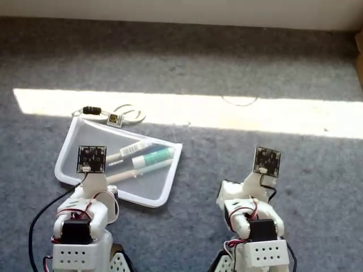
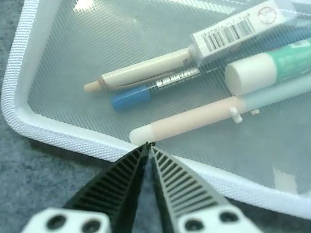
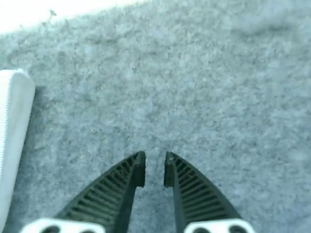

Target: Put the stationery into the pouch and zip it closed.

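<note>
Grey carpet (image 1: 227, 56) lies under the mesh pouch (image 2: 63, 141), the pens (image 2: 194, 121) already inside. My left pincer (image 2: 148, 145) is pressed shut at its rim, and my right pincer (image 3: 154, 170) hangs narrowly parted nearby. Zipping, I judge, remains.

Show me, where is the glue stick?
In the high view, it lies inside the pouch by the left arm, between the barcoded pack and the pink pen.

A bright band of sunlight (image 1: 272, 113) crosses the grey, carpet-like tabletop (image 1: 227, 56), with a pale strip (image 1: 170, 10) along its far edge.
</note>
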You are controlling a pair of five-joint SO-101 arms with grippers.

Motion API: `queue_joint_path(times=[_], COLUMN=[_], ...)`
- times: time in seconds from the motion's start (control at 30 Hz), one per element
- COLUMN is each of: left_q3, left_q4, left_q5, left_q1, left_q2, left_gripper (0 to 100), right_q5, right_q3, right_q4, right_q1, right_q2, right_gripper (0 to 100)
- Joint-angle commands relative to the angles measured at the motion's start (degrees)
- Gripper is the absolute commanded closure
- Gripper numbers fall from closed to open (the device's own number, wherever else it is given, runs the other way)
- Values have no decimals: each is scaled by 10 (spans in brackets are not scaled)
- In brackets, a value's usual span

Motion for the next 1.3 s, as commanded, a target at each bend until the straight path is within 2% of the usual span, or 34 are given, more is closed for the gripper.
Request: queue_joint_path(times=[0.0,0.23,0.43,1.27], left_q3=[13,13,13,13], left_q4=[10,10,8,10], left_q5=[5,4,4,7], left_q1=[7,6,-25,-24], left_q2=[1,1,1,1], left_gripper=[993,993,993,993], right_q5=[-2,-2,-2,1], right_q3=[89,89,89,89], right_q4=[3,3,3,3], right_q1=[6,6,6,6], right_q2=[-7,-7,-7,-7], right_gripper=[935,935,935,935])
